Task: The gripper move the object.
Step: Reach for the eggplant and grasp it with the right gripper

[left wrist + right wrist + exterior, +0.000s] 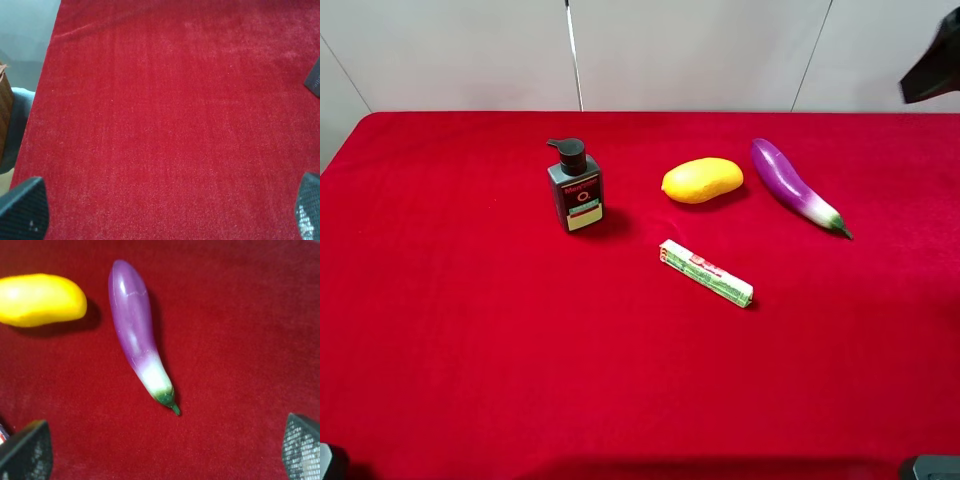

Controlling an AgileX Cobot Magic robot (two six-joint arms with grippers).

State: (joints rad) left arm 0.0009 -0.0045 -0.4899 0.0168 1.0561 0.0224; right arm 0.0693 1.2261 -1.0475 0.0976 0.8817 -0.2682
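The long purple eggplant (pixel 794 186) lies on the red cloth at the back right, its white end and green stem pointing to the front right. In the right wrist view the eggplant (pixel 136 335) lies ahead of my right gripper (pixel 165 452). That gripper hangs above the cloth with its fingers (pixel 27 452) wide apart, empty and touching nothing. A black part of the right arm (pixel 933 62) shows at the top right edge. My left gripper (pixel 167 210) is open and empty over bare red cloth, far from the eggplant.
A yellow mango (pixel 702 180) lies just left of the eggplant and also shows in the right wrist view (pixel 41 299). A green-and-white packet (pixel 706 272) lies in front of the mango. A dark pump bottle (pixel 575 186) stands to the left. The cloth's left edge (pixel 47 75) shows in the left wrist view.
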